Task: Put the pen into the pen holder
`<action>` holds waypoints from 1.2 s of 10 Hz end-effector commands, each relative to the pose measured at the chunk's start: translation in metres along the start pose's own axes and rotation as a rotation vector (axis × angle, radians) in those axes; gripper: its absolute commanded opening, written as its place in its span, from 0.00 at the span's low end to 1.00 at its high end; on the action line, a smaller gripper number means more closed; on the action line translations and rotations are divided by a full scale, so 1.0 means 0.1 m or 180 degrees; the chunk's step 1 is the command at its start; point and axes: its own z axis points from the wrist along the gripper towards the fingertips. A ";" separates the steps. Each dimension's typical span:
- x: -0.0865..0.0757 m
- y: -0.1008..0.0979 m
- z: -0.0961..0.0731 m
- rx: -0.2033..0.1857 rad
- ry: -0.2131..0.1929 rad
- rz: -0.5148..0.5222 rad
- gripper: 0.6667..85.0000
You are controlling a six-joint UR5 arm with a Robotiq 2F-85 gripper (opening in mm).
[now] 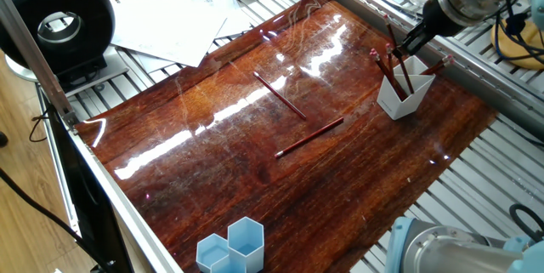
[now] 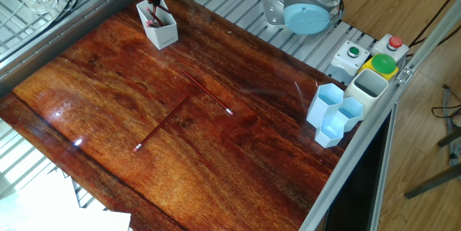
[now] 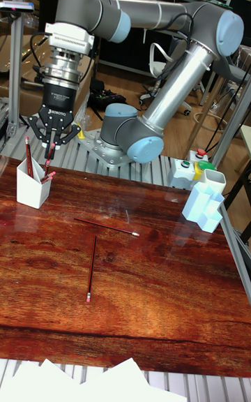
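Pen holder [image 3: 32, 189] sits right below your fingers [image 3: 49, 142], near the far edge of the glossy wooden bench [image 1: 255, 154], with the metal rail close behind it. Your fingers are above the holder's rim; the pen [image 3: 48, 159] under them stands in the cup, leaning, its top reaching up between them, though you cannot tell if they touch it. More red pens stand in the same cup. Toward the middle of the bench, well away from your fingers, two red pens [image 1: 280, 96] [image 1: 309, 137] lie flat with open wood all around. Light blue hexagonal cups [image 2: 333, 112] stand at the opposite bench edge, well clear.
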 end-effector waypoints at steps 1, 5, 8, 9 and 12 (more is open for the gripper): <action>-0.06 -0.01 0.02 0.0011 -0.0083 0.0001 0.00; -0.06 0.00 0.04 0.0024 -0.0140 0.0013 0.00; -0.02 -0.05 0.08 0.0033 -0.0154 0.0076 0.00; -0.01 -0.07 0.10 0.0028 -0.0150 0.0069 0.00; 0.04 -0.05 0.11 -0.0001 -0.0105 0.0129 0.00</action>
